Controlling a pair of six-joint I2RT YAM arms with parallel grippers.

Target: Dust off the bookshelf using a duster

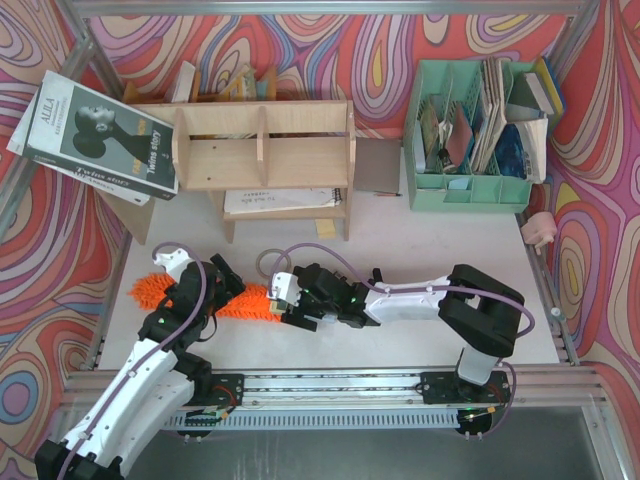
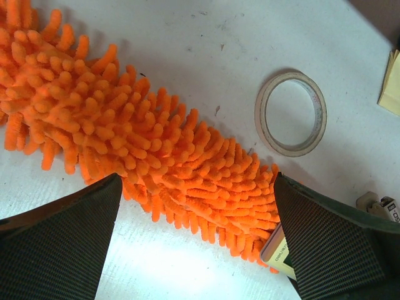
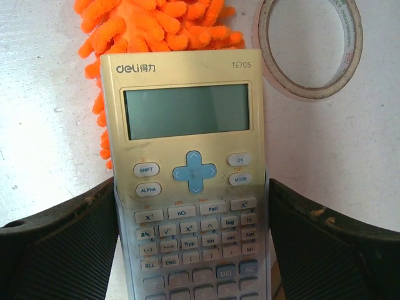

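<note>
The long, bright orange chenille-noodle duster [image 1: 152,290] lies flat on the white table [image 1: 430,250] at its near left, well apart from the light plywood bookshelf [image 1: 300,160] at the back. From above, both arms bend low over it. The wrist views show a pale beige plastic calculator [image 3: 187,112] resting on the end of the fluffy head, near a clear tape ring [image 3: 309,47]. The left gripper [image 2: 197,178] straddles the head, fingers spread wide. The right gripper [image 3: 192,181] closely flanks the calculator and grips it.
</note>
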